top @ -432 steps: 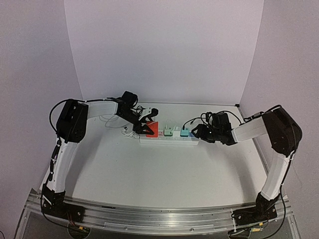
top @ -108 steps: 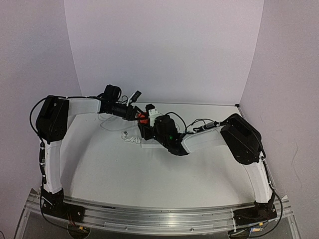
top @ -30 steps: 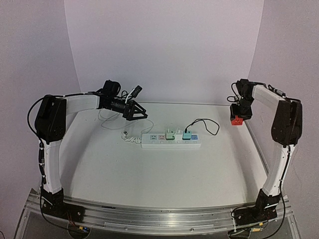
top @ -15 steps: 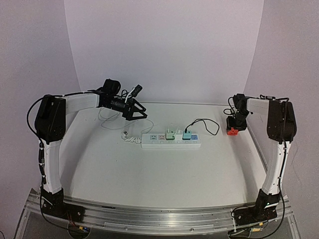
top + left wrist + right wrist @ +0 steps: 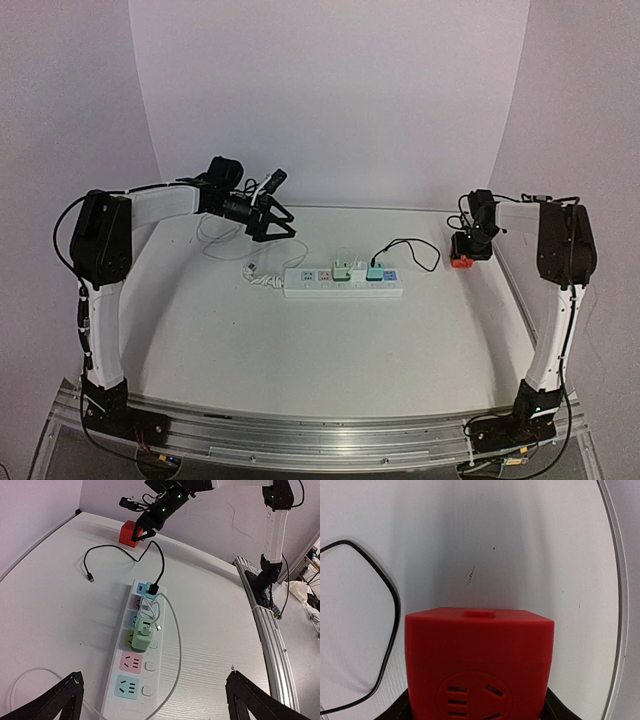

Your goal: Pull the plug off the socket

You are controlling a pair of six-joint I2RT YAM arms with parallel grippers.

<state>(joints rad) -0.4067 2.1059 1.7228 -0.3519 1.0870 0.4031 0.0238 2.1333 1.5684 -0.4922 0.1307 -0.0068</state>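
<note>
The white power strip, the socket (image 5: 343,283), lies mid-table with a green plug (image 5: 342,268) and a teal plug (image 5: 374,268) in it; its two left outlets are bare. In the left wrist view the strip (image 5: 131,690) and green plug (image 5: 143,635) lie below my open, empty left gripper (image 5: 154,675), which hovers back-left of the strip (image 5: 275,222). My right gripper (image 5: 468,245) is opening around a red cube plug (image 5: 462,261) low at the table's right side. In the right wrist view the cube (image 5: 479,660) fills the space between my fingers.
A black cable (image 5: 405,243) loops from the teal plug toward the red cube and shows beside it (image 5: 387,645). The strip's white cord (image 5: 258,276) coils at its left end. A thin white cable (image 5: 176,645) trails along the strip. Walls close the back and sides.
My left gripper took the red cube off the strip's left end, and my right gripper carried it to the right side and lowered it toward the table. My left arm drew back to the rear left.
</note>
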